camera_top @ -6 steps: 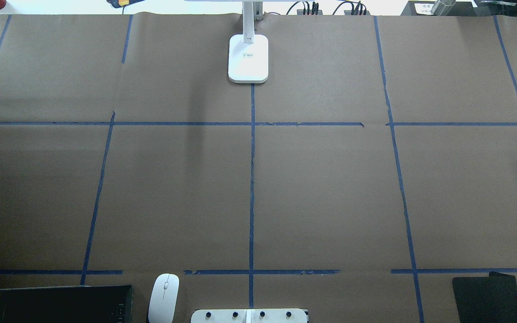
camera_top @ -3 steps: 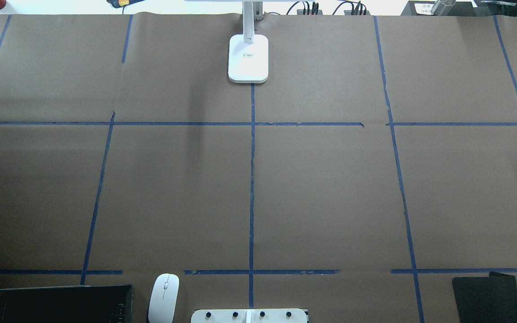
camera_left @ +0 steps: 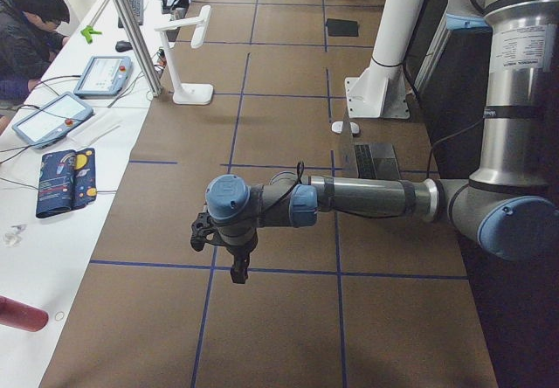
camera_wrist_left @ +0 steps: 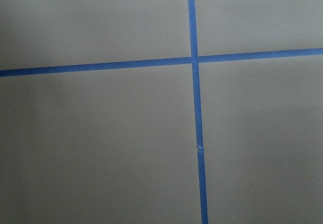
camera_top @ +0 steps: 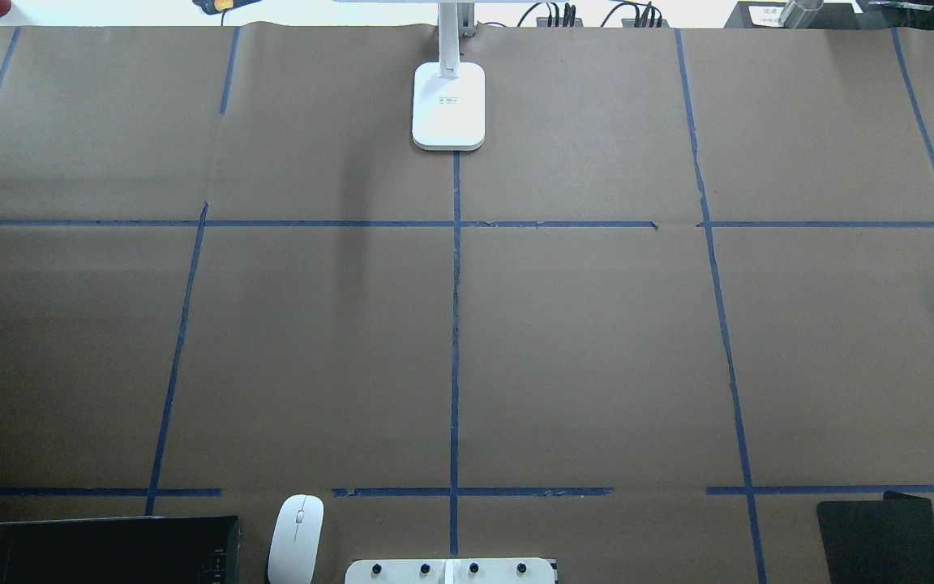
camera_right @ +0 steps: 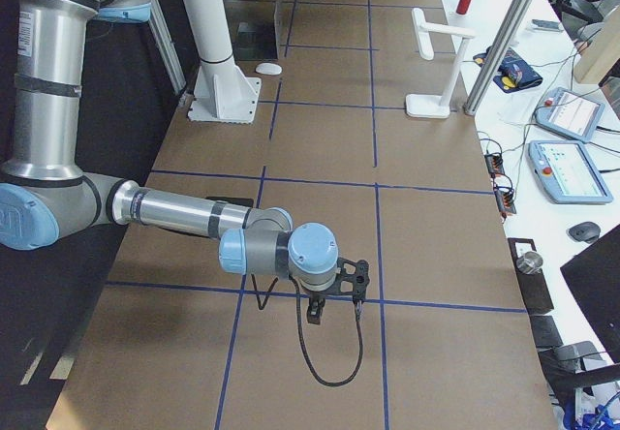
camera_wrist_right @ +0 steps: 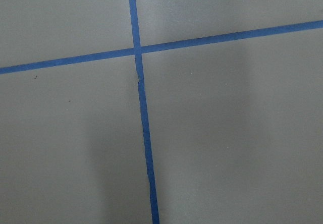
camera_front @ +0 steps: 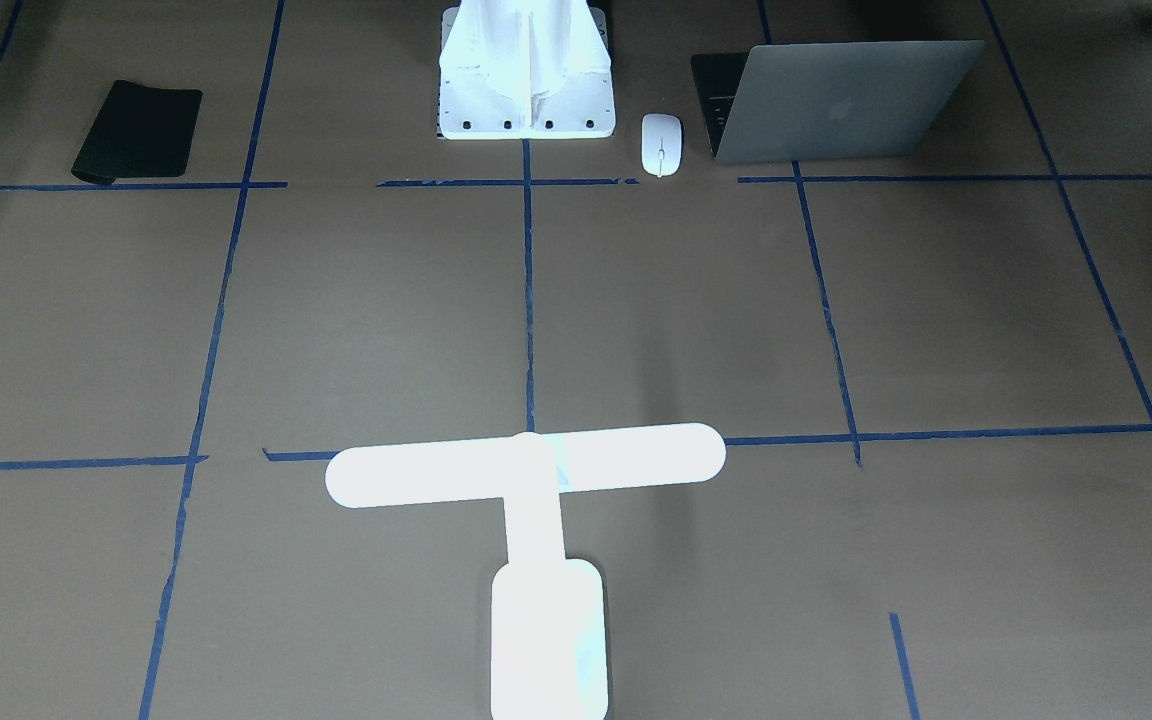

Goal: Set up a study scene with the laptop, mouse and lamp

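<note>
**Both arms hanging over the paper; laptop, mouse and lamp sitting apart**

My left gripper (camera_left: pixel 237 267) is hanging with its fingers pointing down in the lower middle of the left-side view. It is hovering over the brown-papered table (camera_top: pixel 597 341), close to a crossing of the blue tape lines (camera_wrist_left: pixel 194 60), and my left wrist camera is looking straight down on such a crossing. My right gripper (camera_right: pixel 313 311) is hanging the same way in the lower middle of the right-side view, with a black cable (camera_right: pixel 329 377) looping beneath it. Only the side views are showing either pair of jaws, and both pairs are wide open.

Along the bottom edge of the overhead view, the laptop (camera_top: pixel 94 551) is sitting at the lower left with its lid raised. The mouse (camera_top: pixel 297 539) is lying just beside it, between the laptop and the white pedestal (camera_top: pixel 451 571) at bottom centre. A black mat (camera_top: pixel 879 539) is lying flat at the lower right, well apart from the mouse.

The lamp (camera_top: pixel 448 105) is standing at the top centre of the overhead view, its base meeting the end of the centre tape line, well apart from the laptop and mouse. In the front-facing view it is glowing bright white across the lower middle
</note>
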Robot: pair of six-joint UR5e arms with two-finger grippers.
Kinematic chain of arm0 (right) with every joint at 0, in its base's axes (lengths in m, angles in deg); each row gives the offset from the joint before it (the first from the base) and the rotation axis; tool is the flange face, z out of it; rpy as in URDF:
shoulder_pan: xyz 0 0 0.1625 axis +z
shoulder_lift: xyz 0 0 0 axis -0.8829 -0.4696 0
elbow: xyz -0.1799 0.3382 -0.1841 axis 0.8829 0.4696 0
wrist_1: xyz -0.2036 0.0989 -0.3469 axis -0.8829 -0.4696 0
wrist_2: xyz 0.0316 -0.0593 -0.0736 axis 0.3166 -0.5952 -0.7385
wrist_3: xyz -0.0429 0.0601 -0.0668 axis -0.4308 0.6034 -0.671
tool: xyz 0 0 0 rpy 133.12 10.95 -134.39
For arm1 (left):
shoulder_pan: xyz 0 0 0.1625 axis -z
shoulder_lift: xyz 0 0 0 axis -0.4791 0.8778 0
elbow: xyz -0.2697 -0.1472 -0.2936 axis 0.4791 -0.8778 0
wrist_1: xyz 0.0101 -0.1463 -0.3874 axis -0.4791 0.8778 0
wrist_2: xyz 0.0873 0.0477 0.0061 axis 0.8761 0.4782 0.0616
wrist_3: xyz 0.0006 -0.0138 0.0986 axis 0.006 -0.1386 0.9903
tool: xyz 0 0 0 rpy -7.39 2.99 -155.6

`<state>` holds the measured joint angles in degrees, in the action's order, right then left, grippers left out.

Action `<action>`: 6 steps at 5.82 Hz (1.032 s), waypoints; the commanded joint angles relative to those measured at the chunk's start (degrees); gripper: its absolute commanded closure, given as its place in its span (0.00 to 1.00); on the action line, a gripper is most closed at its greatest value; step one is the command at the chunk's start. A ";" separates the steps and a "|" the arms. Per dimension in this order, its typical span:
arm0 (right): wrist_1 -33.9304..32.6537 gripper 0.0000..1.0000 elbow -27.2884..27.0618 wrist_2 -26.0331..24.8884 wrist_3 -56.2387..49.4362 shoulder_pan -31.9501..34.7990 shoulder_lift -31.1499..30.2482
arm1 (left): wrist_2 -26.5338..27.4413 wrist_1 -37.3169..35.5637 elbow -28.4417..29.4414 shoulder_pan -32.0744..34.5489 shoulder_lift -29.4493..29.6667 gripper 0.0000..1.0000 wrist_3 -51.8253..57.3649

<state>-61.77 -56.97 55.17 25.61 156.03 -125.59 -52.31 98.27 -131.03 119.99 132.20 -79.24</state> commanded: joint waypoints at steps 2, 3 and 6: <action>0.10 0.00 -1.59 -0.04 0.01 0.00 0.25 | 0.07 -7.83 -6.10 0.05 0.00 0.00 -0.09; 0.10 0.00 -1.60 -0.04 0.01 0.00 -0.01 | 0.15 -14.58 -12.15 0.05 -0.61 0.00 -0.96; 0.54 0.00 -2.30 0.14 0.01 0.00 0.43 | 0.24 -23.16 -28.68 -0.74 -5.17 0.00 -16.53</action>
<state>-61.34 -58.92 55.19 25.62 156.03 -125.26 -51.98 77.06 -154.78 119.73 128.54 -89.39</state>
